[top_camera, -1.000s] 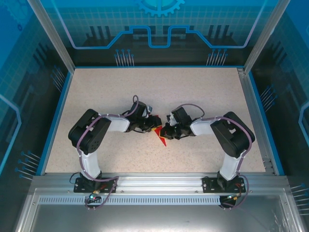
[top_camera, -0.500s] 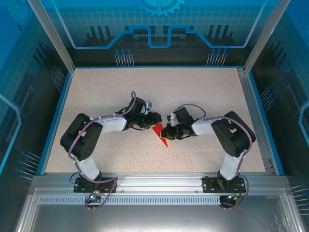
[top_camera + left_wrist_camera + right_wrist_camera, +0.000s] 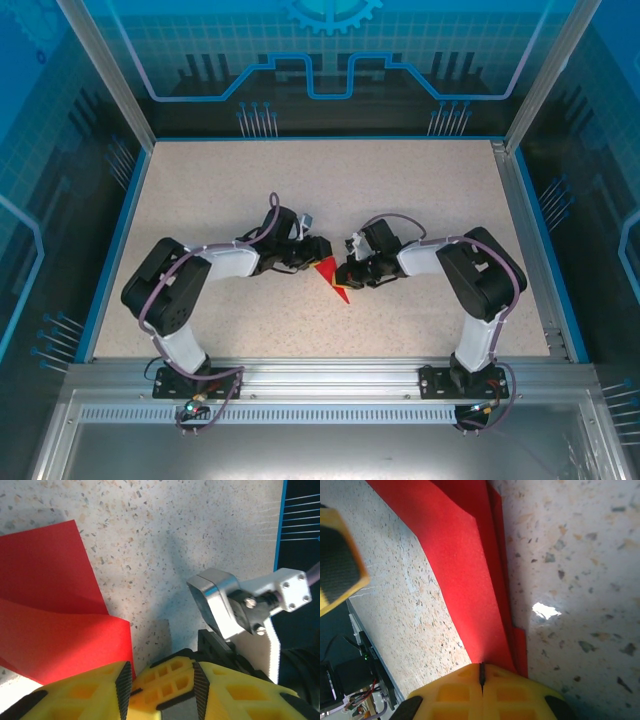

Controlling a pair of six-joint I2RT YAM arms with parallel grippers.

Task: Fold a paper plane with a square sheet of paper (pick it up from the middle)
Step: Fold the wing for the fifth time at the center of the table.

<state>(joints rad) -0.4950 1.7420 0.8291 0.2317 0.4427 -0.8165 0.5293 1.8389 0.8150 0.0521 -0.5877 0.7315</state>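
The square sheet of paper (image 3: 335, 283), bright red, lies folded into a pointed triangle on the table's middle between both arms. My right gripper (image 3: 346, 272) touches its upper right side. In the right wrist view the yellow fingers (image 3: 481, 672) are pressed together, and a raised fold of the paper (image 3: 460, 565) runs straight into their seam. My left gripper (image 3: 318, 251) sits just upper left of the paper. Its jaws (image 3: 161, 672) stand apart beside the paper's edge (image 3: 50, 615), and the right gripper's yellow fingertips show between them.
The speckled tabletop (image 3: 400, 190) is ringed by a blue rim and clear walls. An aluminium rail (image 3: 320, 400) carries both arm bases at the near edge. The right wrist's silver camera mount (image 3: 225, 605) is close in front of my left gripper.
The left arm's elbow has swung to the left and its gripper has drawn slightly up and off the paper. The right arm and the paper have hardly moved.
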